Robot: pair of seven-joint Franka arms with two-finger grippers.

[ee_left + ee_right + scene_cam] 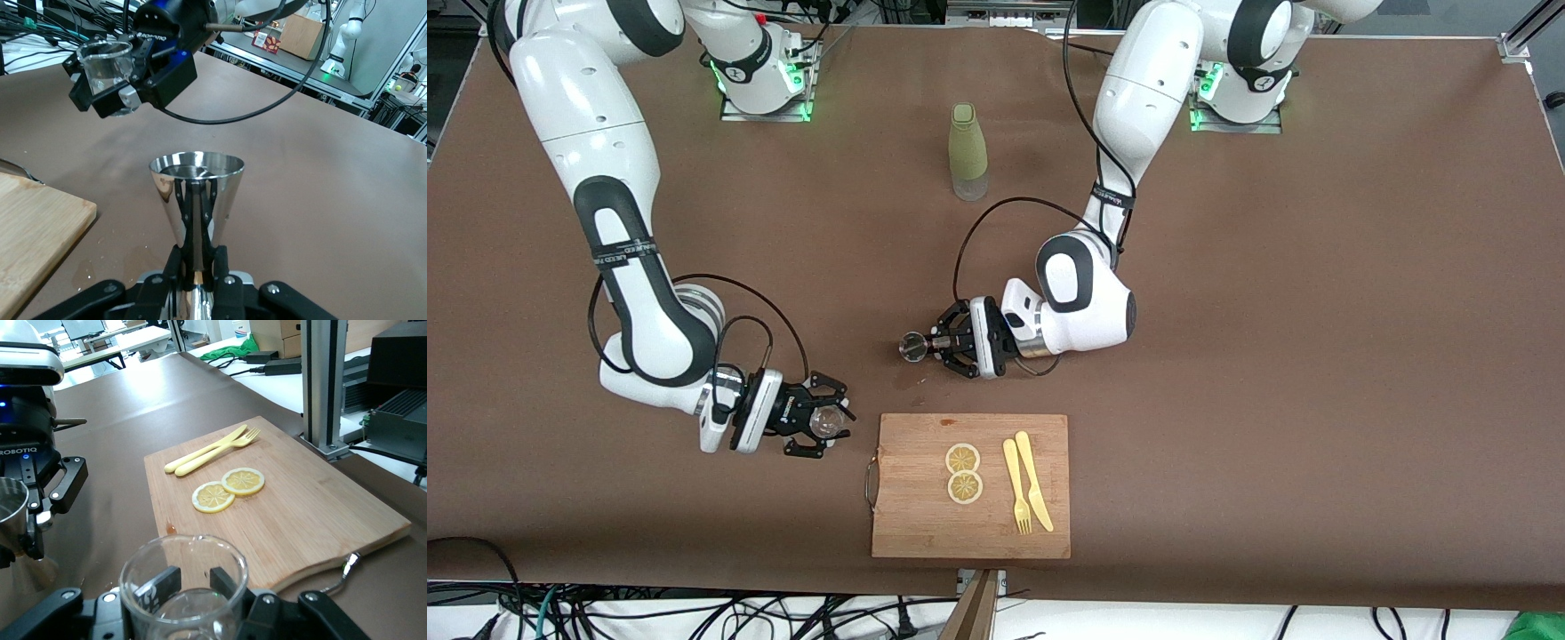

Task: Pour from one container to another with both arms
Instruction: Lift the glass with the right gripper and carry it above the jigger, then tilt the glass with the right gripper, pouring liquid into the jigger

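The silver metal jigger (913, 347) stands upright in the air, mouth up, with my left gripper (930, 345) shut on its narrow waist. It hangs over the brown table, just past the cutting board's edge. In the left wrist view the jigger (196, 193) rises straight from the left gripper (198, 267). The clear glass cup (827, 419) is upright in my right gripper (831, 427), which is shut on it, over the table beside the board's handle end. In the right wrist view the cup (183, 587) fills the right gripper (187, 583). The two containers are apart.
A wooden cutting board (971, 533) lies near the front camera. It carries two lemon slices (963, 459), a yellow fork (1015, 489) and a knife (1033, 484). A tall olive-green bottle (967, 151) stands between the arms' bases. Small wet spots (87, 270) mark the table by the board's corner.
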